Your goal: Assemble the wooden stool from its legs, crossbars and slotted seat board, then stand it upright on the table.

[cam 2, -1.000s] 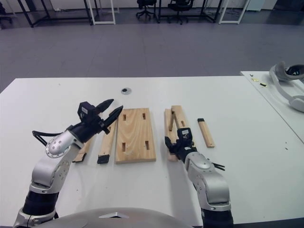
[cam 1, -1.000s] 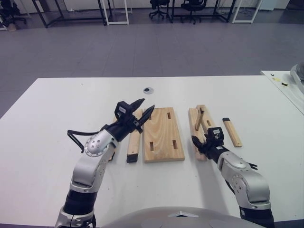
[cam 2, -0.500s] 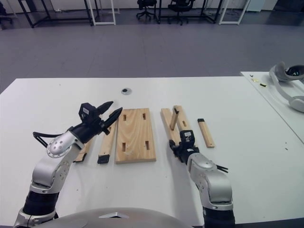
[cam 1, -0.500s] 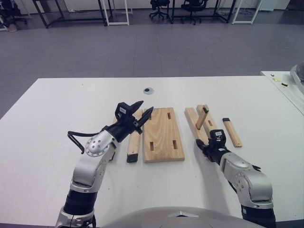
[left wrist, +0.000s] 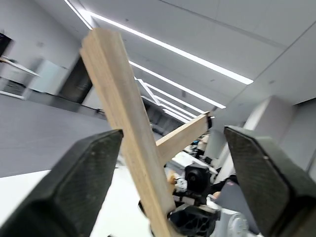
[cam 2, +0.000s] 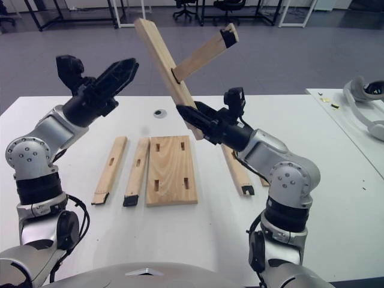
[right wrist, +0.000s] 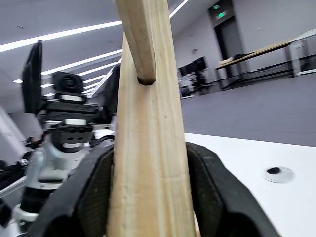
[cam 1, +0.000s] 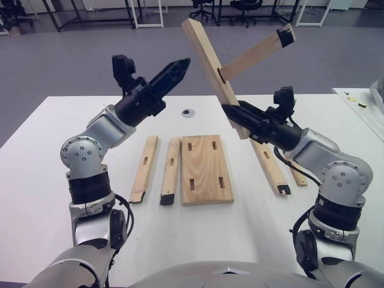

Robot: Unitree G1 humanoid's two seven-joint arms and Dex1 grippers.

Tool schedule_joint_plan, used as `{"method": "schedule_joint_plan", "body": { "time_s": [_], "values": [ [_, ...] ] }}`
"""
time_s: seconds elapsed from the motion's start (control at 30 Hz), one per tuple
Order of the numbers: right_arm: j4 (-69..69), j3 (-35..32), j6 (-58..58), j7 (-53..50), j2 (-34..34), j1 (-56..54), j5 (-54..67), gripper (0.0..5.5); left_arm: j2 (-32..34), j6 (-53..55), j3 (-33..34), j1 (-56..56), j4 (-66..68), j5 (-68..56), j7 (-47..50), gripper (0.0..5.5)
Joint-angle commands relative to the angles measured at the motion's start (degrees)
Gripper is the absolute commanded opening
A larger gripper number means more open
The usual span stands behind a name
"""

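The leg (cam 1: 211, 66), with a crossbar (cam 1: 255, 51) slotted through it, has been lifted off the tabletop (cam 1: 60, 150) by the right claw (cam 1: 234, 115), which is clamped on its lower end. The left claw (cam 1: 180, 65), spread wide, has been raised beside it, likely for a two-handed joining. The pale wood is held tilted above the seat board (cam 1: 206, 170).

Right gripper (right wrist: 150, 207) clamps the wooden leg (right wrist: 150, 148), one finger on each side. Crossbar (right wrist: 142, 34) is seated in the leg's slot, past the fingertips. Left arm (right wrist: 61, 123) is farther out, apart.
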Motion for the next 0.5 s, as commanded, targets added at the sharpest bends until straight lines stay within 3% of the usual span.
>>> {"method": "schedule_joint_plan", "body": {
  "time_s": [0.03,0.23,0.5],
  "values": [
    [2.2,-1.6,3.3,-0.1,-1.8,-2.9,10.9,2.12,1.6,2.4,0.4,-2.1,1.8,-5.4,3.8,4.48],
    [2.5,0.8,4.8,-2.5,-4.9,0.9,22.5,2.12,2.5,2.8,-0.9,-2.5,2.2,-8.9,5.4,5.4],
    [2.5,4.4,3.0,-3.9,-8.3,3.6,26.5,2.12,2.9,2.9,-2.1,-1.5,1.0,-10.1,4.7,5.4]
  ]
}}
